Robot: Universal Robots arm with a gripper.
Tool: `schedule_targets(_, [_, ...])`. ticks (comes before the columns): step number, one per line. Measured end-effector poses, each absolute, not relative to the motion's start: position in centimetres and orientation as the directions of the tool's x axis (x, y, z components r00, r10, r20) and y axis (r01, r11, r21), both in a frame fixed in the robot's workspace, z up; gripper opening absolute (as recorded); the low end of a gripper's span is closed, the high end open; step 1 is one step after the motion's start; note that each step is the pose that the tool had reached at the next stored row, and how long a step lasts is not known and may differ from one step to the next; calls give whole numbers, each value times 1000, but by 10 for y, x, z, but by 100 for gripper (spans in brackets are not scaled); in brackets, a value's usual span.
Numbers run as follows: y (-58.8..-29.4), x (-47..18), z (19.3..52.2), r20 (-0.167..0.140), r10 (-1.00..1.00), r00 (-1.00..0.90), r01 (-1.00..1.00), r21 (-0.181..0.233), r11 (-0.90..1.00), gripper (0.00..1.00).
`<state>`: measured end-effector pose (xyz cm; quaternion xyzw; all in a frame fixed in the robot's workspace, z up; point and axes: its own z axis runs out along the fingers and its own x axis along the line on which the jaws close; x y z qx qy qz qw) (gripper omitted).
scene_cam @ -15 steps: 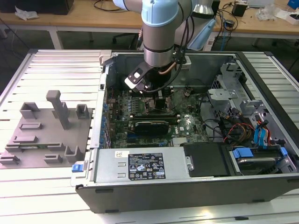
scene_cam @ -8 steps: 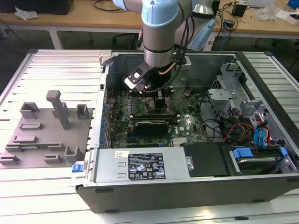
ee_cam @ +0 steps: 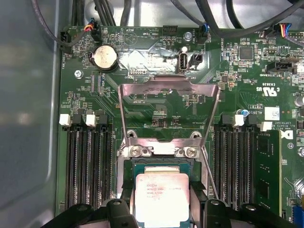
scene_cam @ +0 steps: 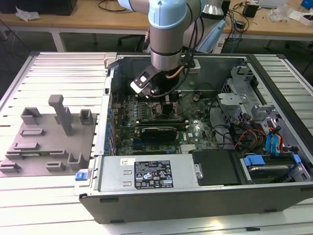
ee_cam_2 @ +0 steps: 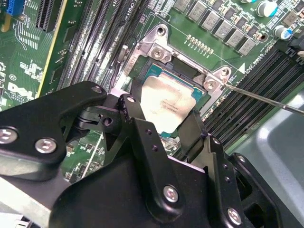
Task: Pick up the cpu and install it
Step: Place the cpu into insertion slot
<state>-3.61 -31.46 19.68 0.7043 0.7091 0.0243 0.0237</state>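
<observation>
The cpu, a square chip with a shiny metal top, lies level in the socket on the green motherboard. In both wrist views my gripper stands over it, one black finger against each of two opposite edges of the chip. In the first wrist view the gripper closes on the chip's rim. The socket's metal load plate stands swung open behind the chip, and its thin lever sticks out to one side. In the exterior view the gripper reaches down into the open computer case.
Rows of memory slots flank the socket. A grey fixture plate with upright blocks lies at the exterior view's left. The power supply, an expansion card, a drive cage and coloured cables crowd the case.
</observation>
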Motion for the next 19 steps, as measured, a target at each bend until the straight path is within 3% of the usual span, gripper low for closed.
schedule_targets(19, [-315, -36, 196, 1, 1000, 10, 998, 67, -10, 55])
